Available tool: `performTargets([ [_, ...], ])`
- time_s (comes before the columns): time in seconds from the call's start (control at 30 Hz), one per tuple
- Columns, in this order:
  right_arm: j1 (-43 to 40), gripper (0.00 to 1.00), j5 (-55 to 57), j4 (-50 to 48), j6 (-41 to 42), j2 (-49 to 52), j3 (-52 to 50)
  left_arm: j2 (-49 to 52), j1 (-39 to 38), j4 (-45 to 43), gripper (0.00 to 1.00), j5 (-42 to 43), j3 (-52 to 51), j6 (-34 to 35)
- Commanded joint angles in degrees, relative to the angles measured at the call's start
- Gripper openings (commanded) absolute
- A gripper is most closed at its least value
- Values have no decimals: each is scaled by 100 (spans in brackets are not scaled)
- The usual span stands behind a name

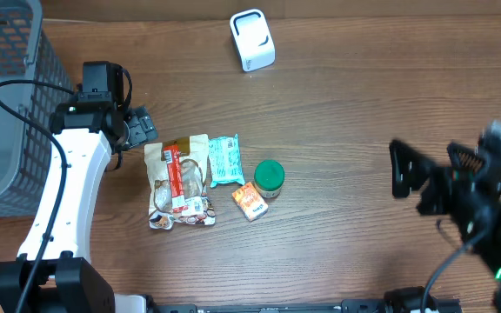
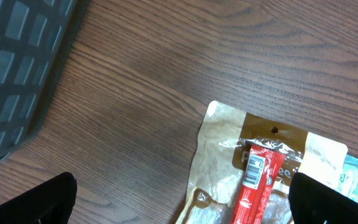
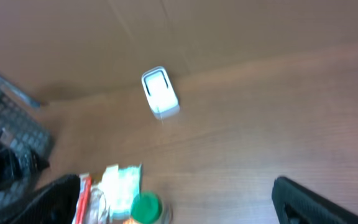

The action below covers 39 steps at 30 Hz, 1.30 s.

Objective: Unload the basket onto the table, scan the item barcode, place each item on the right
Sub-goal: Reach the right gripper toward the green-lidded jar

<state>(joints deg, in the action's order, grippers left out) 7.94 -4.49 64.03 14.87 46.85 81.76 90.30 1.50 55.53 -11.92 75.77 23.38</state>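
So right now nothing's been picked up. The left claw [image 1: 144, 129] hangs wide open and empty just beside the top corner of the brown pouch [image 1: 195, 172]. The right claw [image 1: 430, 174] is just as wide open, holding nothing, way off on the other side of the counter [image 1: 364, 104].

The stuff to scan is in a little heap mid-counter. A red stick pack [image 2: 253, 180] lies on top of the brown pouch, and from the left wrist view it looks like there's a barcode label facing up on it. The white scanner [image 1: 252, 40] is well apart from all that, up at the far edge.

My worry is that heap is crowded. The teal packet [image 1: 225, 159] touches the pouch, and the green-lidded jar [image 1: 269, 176] and orange box [image 1: 250, 202] are right beside it. Going for the pouch could drag the red pack along or nudge the neighbours. The pouch looks crinkly too, so a pinch at the edge might slip, or the thing could flop and end up with the code turned away from the scanner.

The grey basket [image 1: 7, 104] also sits close behind the left arm, with a black cable [image 1: 11, 109] looping over it. A wide swing back that way could snag.
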Motion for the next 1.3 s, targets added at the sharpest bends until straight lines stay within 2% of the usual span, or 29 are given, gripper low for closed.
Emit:
performTargets([
  [0.0, -9, 100, -243, 758, 17, 1123, 1351, 33, 9, -4, 100, -68, 114, -111],
  [0.1, -9, 100, -632, 789, 17, 1687, 1849, 33, 9, -4, 100, -68, 114, -111],
  [0.23, -9, 100, -896, 1001, 15, 2216, 1910, 33, 9, -4, 100, -68, 114, -111],
  [0.27, -9, 67, -988, 1104, 28, 2415, 1908, 33, 9, -4, 100, -68, 114, -111],
  [0.3, -9, 57, -1043, 1259, 160, 2531, 1908, 33, 9, -4, 99, -68, 114, -111],
  [0.33, -9, 55, -1051, 1375, 256, 2616, 1908, 33, 9, -4, 99, -68, 114, -111],
  [0.37, -7, 48, -1051, 1552, 363, 2736, 1908, 33, 9, -4, 100, -68, 114, -111],
  [0.4, 9, 36, -1049, 1679, 409, 2833, 1906, 33, 9, -4, 100, -68, 114, -111],
  [0.43, 48, 30, -1040, 1816, 433, 2949, 1884, 33, 9, -4, 100, -68, 114, -111],
  [0.5, 175, 27, -1038, 1954, 448, 3112, 1801, 33, 9, -4, 100, -68, 114, -111],
  [0.6, 481, 27, -975, 2020, 492, 3331, 1617, 33, 9, -4, 100, -68, 114, -111],
  [0.67, 758, 37, -785, 2006, 693, 3501, 1488, 33, 9, -4, 100, -68, 114, -111],
  [0.7, 901, 45, -671, 1971, 804, 3580, 1423, 33, 9, -4, 100, -68, 114, -111],
  [0.8, 1355, 84, -382, 1768, 968, 3840, 1207, 33, 9, -4, 100, -68, 114, -111],
  [1.03, 2367, 95, -101, 1158, 1067, 4546, 778, 33, 9, -4, 100, -68, 114, -114],
  [1.27, 2970, 96, 201, 876, 1067, 5372, 662, 33, 9, -4, 100, -68, 114, -111],
])
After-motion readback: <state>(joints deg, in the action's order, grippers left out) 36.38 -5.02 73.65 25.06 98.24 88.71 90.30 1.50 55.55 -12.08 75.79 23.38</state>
